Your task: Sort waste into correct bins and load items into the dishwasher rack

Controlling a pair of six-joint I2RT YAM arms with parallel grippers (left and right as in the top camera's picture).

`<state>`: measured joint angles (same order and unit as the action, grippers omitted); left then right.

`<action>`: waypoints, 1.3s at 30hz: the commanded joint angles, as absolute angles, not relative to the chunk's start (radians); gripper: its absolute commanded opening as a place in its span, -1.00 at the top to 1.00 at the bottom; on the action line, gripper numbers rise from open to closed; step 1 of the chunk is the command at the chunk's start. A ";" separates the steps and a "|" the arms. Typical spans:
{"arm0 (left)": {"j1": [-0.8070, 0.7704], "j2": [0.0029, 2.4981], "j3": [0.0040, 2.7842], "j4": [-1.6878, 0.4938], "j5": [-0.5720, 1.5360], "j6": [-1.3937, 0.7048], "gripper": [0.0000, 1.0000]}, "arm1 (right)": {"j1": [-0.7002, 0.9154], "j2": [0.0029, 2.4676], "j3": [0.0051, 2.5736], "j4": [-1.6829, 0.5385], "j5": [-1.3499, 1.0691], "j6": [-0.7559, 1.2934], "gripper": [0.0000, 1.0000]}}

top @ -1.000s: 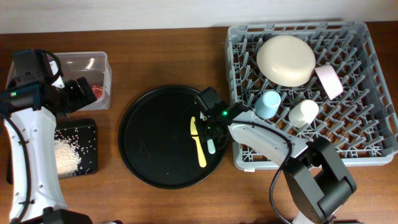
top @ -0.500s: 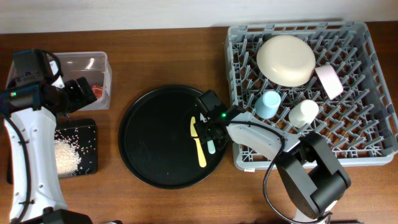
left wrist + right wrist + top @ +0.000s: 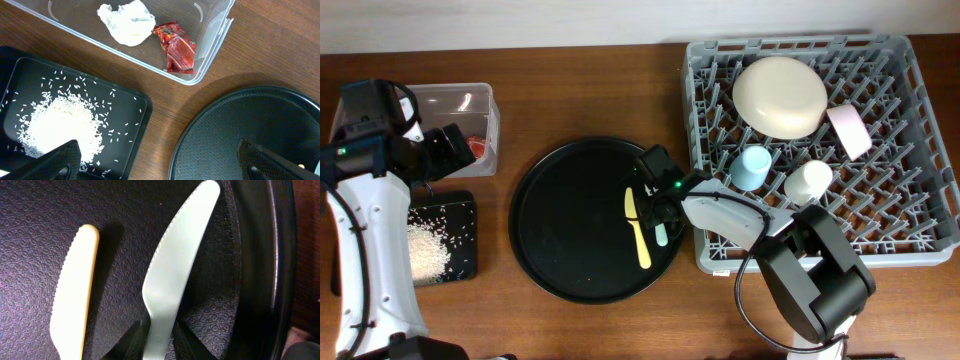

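My right gripper (image 3: 658, 215) (image 3: 160, 340) is low over the round black tray (image 3: 570, 230), its fingers closed against the handle of a pale green knife (image 3: 175, 265) (image 3: 660, 236). The slim pale yellow utensil (image 3: 75, 305) (image 3: 639, 232) lies just left of it. My left gripper (image 3: 160, 167) (image 3: 448, 150) is open and empty, above the table. The clear box (image 3: 210, 30) holds the white wrapper (image 3: 127, 22) and the red wrapper (image 3: 177, 47). The flat black tray (image 3: 135, 135) holds rice (image 3: 57, 125). The grey rack (image 3: 910, 200) holds the cream bowl (image 3: 780, 95), pink bowl (image 3: 848, 130), blue cup (image 3: 752, 165) and white cup (image 3: 808, 180).
The round tray's raised rim (image 3: 260, 255) runs close to the right of the green knife. The rack's front left corner sits just right of my right gripper. Bare wood lies between the flat black tray and the round tray (image 3: 240, 130).
My right gripper has moved down and closed on the green knife on the round tray. The left arm and everything else have stayed put.
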<state>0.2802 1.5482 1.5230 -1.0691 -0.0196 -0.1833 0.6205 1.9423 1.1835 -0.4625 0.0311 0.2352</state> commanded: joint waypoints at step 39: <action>0.283 1.532 1.535 -1.068 -0.026 -0.185 -0.99 | 0.326 1.839 1.423 -0.721 0.110 0.244 0.71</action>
<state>0.2802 1.5482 1.5230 -1.0695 -0.0196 -0.1833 0.3470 1.8256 1.4178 -0.7227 0.0647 0.2367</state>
